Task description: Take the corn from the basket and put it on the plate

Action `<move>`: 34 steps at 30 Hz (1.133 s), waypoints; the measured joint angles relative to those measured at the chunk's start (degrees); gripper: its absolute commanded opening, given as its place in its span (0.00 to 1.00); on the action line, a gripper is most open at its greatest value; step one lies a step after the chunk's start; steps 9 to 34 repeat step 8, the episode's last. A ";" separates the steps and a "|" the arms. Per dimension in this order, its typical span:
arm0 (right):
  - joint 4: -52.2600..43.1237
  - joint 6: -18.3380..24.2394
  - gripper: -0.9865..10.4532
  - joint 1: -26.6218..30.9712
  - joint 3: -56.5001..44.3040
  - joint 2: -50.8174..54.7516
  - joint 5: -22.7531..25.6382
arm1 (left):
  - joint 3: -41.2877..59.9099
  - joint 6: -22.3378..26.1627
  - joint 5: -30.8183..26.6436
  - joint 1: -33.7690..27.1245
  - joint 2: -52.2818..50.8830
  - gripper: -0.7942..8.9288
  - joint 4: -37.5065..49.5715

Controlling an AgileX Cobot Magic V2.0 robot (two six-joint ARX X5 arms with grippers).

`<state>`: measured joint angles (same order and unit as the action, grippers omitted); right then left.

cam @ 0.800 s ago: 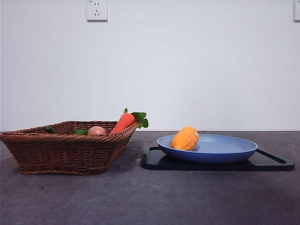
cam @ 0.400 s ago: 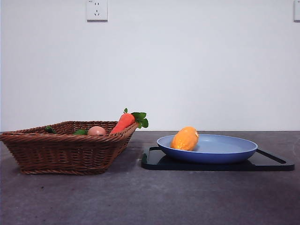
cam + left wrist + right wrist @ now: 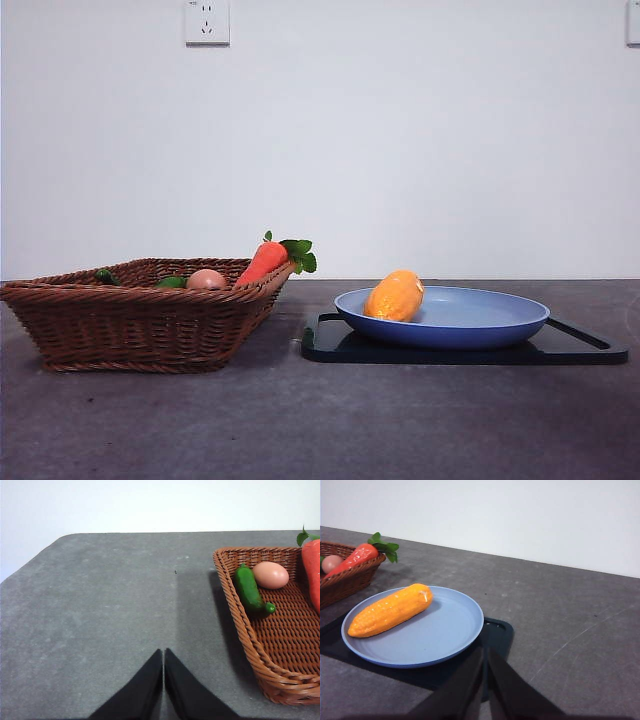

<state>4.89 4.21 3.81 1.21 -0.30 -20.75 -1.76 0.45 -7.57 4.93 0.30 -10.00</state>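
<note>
The yellow-orange corn lies on its side on the light-blue plate, toward the basket side. The brown wicker basket stands to the plate's left in the front view. My right gripper is shut and empty, hanging back from the plate's near rim. My left gripper is shut and empty over bare table beside the basket's outer wall. Neither arm shows in the front view.
The basket holds a red-orange carrot leaning on its rim, a brownish-pink round item and a green cucumber. A flat black tray lies under the plate. The grey table stretches in front.
</note>
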 measured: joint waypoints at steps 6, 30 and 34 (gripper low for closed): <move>0.33 0.00 0.09 0.00 0.00 0.00 -0.02 | 0.00 0.00 -0.02 0.00 0.00 0.09 0.00; 0.31 -0.02 0.09 0.00 0.00 0.00 -0.02 | 0.00 0.00 -0.02 0.00 0.00 0.09 0.00; 0.31 -0.02 0.09 0.00 0.00 0.00 -0.02 | 0.00 0.00 -0.02 0.00 0.00 0.09 0.00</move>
